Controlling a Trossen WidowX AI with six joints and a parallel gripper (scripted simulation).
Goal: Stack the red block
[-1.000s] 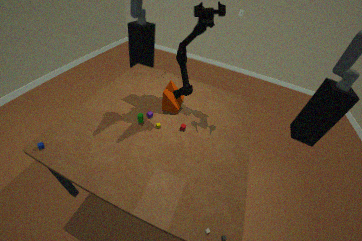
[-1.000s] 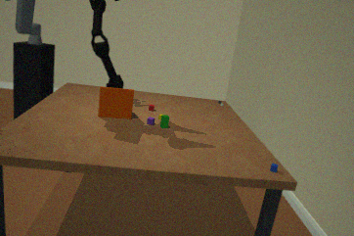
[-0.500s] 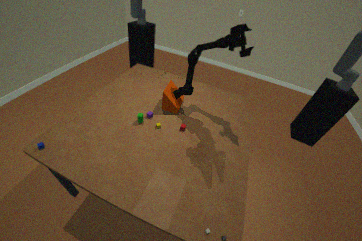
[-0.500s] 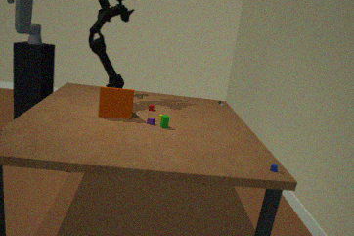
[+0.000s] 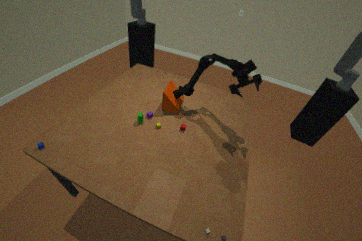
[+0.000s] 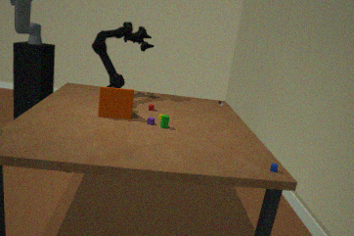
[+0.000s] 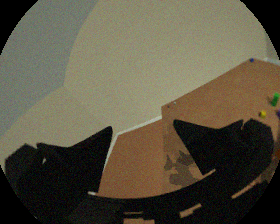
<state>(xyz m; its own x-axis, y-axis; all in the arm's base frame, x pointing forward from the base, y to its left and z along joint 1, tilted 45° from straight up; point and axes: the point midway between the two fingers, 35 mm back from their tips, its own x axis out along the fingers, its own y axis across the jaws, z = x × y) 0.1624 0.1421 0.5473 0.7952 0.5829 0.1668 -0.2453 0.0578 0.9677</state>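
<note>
The red block point(image 5: 183, 127) lies untouched on the table point(image 5: 125, 169) near the green tower point(image 5: 140, 117), so the high, wide-open, empty gripper point(image 5: 245, 88) must descend over it.

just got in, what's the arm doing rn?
Nothing is picked up. The arm's hand is open and empty, raised well above the table, off to one side of the blocks. The red block sits on the table, apart from the green tower, with purple and yellow blocks near the tower. The stack is not started.
</note>
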